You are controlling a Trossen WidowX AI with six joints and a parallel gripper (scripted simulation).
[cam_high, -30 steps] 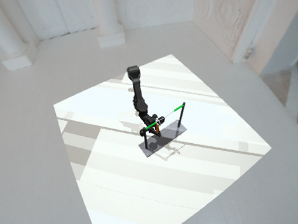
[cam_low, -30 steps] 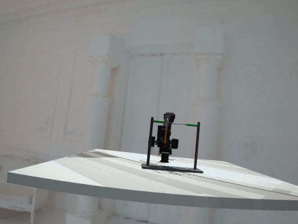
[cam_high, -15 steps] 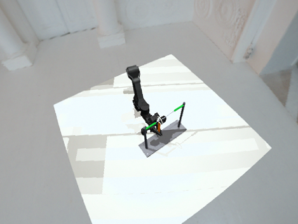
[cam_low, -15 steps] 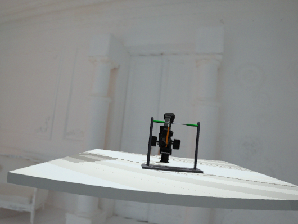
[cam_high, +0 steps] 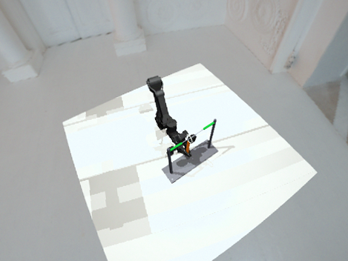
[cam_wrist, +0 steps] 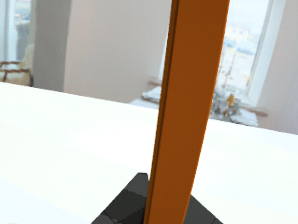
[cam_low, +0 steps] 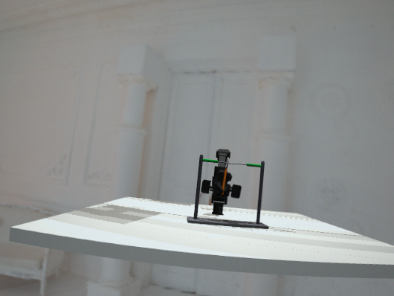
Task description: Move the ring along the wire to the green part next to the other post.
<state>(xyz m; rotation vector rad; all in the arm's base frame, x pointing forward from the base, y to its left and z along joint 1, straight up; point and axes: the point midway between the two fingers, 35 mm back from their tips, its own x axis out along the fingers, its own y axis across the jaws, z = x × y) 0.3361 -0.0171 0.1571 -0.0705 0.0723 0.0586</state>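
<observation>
My gripper [cam_high: 188, 154] [cam_low: 223, 190] [cam_wrist: 152, 182] is shut on the orange handle [cam_high: 187, 146] [cam_low: 224, 179] [cam_wrist: 187, 100], which stands nearly upright with a slight tilt. The small ring [cam_high: 190, 138] [cam_low: 227, 162] at its top is at the thin grey part [cam_high: 199, 132] [cam_low: 239, 163] of the wire, just right of the left green part [cam_high: 176, 146] [cam_low: 210, 161] in the top and exterior views. It appears to be around the wire; whether it touches is too small to tell. The right green part [cam_high: 208, 126] [cam_low: 254, 165] is farther along. The ring is outside the wrist view.
The left post [cam_high: 170, 163] [cam_low: 198, 190] and the right post [cam_high: 212, 136] [cam_low: 259, 193] stand on a dark base plate [cam_high: 172, 177] [cam_low: 247, 224]. The arm reaches in from behind the wire, its fingers below it. Patterned light and shadow lie on the white table [cam_high: 208, 210] [cam_low: 111, 238].
</observation>
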